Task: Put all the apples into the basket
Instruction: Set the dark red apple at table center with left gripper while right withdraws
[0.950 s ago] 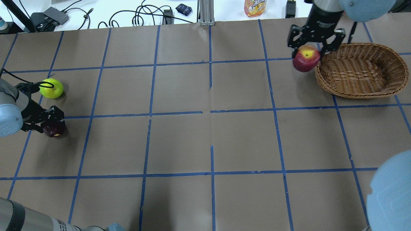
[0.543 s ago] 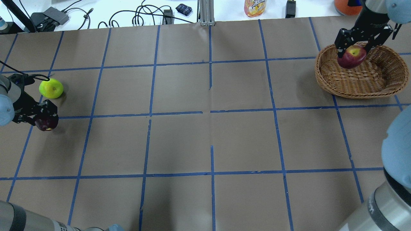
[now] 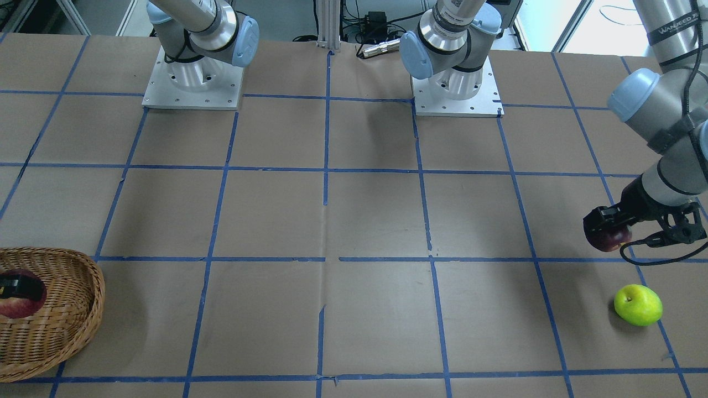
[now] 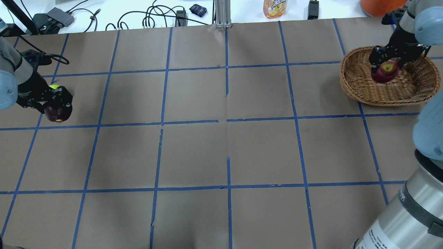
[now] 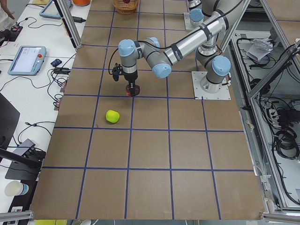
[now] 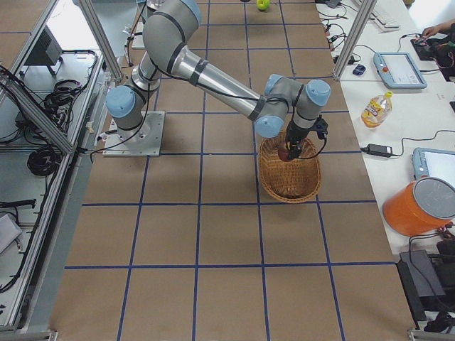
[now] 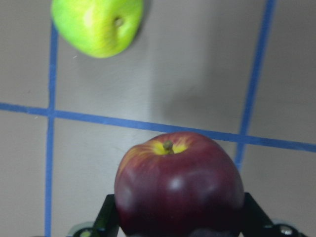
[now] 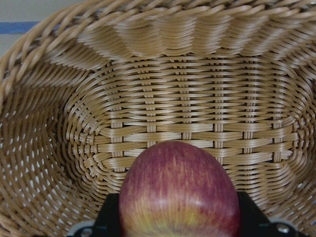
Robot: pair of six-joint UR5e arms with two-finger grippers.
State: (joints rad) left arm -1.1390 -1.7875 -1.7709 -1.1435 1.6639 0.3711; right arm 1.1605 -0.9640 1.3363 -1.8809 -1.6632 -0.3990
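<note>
My right claw (image 4: 385, 66) clamped on round red apple (image 4: 385, 73), over light brown woven wicker basket (image 4: 356, 90), upper right | I should go low and let go softly | my left claw (image 4: 57, 105) clamped on dark maroon apple (image 4: 56, 114), far left | round yellow-green apple (image 3: 638, 304) sits on desk (image 4: 225, 148)

Both the left arm (image 3: 669, 16) and right arm (image 3: 188, 14) are brushed-silver tubes with pale blue joint caps (image 3: 630, 94) — each on a square metal base plate (image 3: 166, 99) dotted with screws. The left gripper (image 4: 57, 110) and right gripper (image 4: 385, 67) are black; up the arm from the left one runs a black cable (image 3: 687, 83).
</note>
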